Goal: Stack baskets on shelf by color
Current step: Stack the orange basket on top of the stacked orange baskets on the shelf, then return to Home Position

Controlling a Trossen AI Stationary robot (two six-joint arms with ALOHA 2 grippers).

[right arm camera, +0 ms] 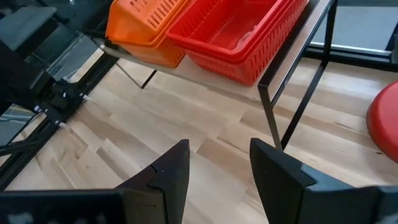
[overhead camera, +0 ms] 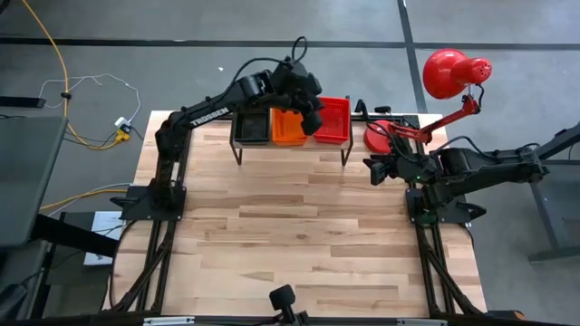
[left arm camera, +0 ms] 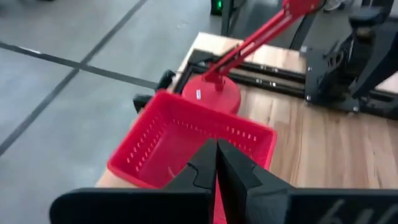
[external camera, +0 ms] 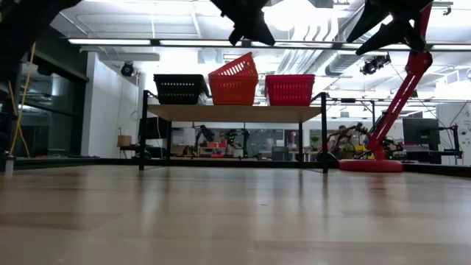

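Observation:
Three groups of baskets stand in a row on the shelf (overhead camera: 290,145) (external camera: 235,112): black (overhead camera: 251,127) (external camera: 180,88), orange (overhead camera: 288,127) (external camera: 234,79) and red (overhead camera: 333,120) (external camera: 289,89) (left arm camera: 186,140). The topmost orange basket sits tilted in the one below. My left gripper (overhead camera: 314,116) (external camera: 249,29) (left arm camera: 216,163) is shut and hovers above the shelf, between the orange and red baskets. It holds nothing. My right gripper (overhead camera: 373,170) (right arm camera: 219,163) is open and waits right of the shelf, facing the red basket (right arm camera: 242,34) and the orange basket (right arm camera: 146,28).
A red desk lamp (overhead camera: 453,72) stands right of the shelf, with its round base (overhead camera: 381,136) (external camera: 370,165) (left arm camera: 217,93) near the table's far right corner. The shelf's thin black legs (overhead camera: 344,154) (right arm camera: 292,118) stand close to my right gripper. Bare wooden table (overhead camera: 299,235) stretches toward the near edge.

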